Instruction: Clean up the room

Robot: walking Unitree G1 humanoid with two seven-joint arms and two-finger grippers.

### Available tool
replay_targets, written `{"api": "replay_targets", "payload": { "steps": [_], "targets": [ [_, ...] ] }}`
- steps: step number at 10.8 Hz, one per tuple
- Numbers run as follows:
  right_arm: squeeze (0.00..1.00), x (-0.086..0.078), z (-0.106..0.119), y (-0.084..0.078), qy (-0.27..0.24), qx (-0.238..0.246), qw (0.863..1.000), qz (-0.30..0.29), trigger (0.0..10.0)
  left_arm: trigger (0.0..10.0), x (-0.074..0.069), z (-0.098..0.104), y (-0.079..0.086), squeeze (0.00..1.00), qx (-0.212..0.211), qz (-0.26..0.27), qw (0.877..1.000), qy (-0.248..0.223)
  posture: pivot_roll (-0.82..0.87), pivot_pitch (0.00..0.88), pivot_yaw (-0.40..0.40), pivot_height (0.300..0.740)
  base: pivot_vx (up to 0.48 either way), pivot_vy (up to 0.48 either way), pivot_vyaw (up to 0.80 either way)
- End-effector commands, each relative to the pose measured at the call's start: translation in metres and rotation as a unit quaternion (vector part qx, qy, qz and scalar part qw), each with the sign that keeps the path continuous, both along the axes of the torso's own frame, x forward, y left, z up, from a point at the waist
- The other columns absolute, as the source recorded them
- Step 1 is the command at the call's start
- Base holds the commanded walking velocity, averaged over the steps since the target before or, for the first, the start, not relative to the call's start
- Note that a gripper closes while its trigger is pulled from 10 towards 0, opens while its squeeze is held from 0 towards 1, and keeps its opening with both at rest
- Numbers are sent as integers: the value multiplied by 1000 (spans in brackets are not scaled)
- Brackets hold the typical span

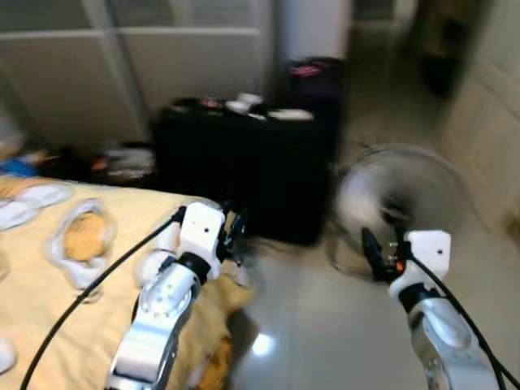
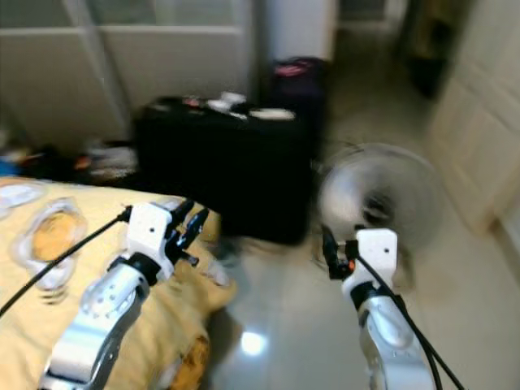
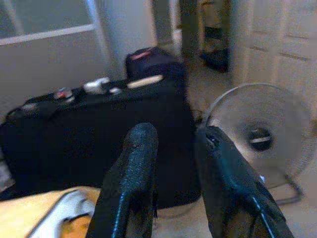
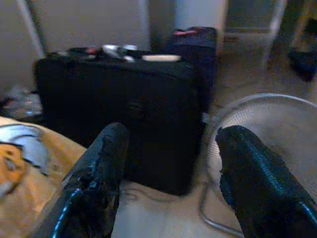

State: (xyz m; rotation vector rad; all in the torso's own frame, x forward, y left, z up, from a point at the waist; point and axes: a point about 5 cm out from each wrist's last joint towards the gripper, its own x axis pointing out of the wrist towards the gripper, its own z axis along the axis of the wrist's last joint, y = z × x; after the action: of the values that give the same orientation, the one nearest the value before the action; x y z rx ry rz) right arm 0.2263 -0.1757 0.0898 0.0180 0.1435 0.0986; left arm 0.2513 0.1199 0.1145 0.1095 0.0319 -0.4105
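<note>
Clutter: small items on black hard suitcase; pale cartoon figures on yellow bedspread are just print. Left gripper over bed's corner, part-open, empty. Right gripper wide, empty. Risk: blurred views; swinging arm could topple round grey floor fan nearby

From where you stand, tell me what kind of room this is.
Probably a bedroom: a bed with a yellow sheet, a black suitcase beside it, and a floor fan on the tiles.
</note>
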Motion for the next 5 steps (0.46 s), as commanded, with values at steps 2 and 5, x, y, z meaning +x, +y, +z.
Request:
{"api": "replay_targets", "payload": {
  "steps": [2,5],
  "targets": [
    [0,2,3,4,-4,-1,1000,14,10000,10000,2,2,2,0,5,6,1000,-4,-89,0,37,740,424,0,0],
    [0,2,1,3,1,-2,1000,18,10000,10000,-1,-1,2,0,3,12,1000,-1,-81,0,23,740,419,0,0]
  ]
}}
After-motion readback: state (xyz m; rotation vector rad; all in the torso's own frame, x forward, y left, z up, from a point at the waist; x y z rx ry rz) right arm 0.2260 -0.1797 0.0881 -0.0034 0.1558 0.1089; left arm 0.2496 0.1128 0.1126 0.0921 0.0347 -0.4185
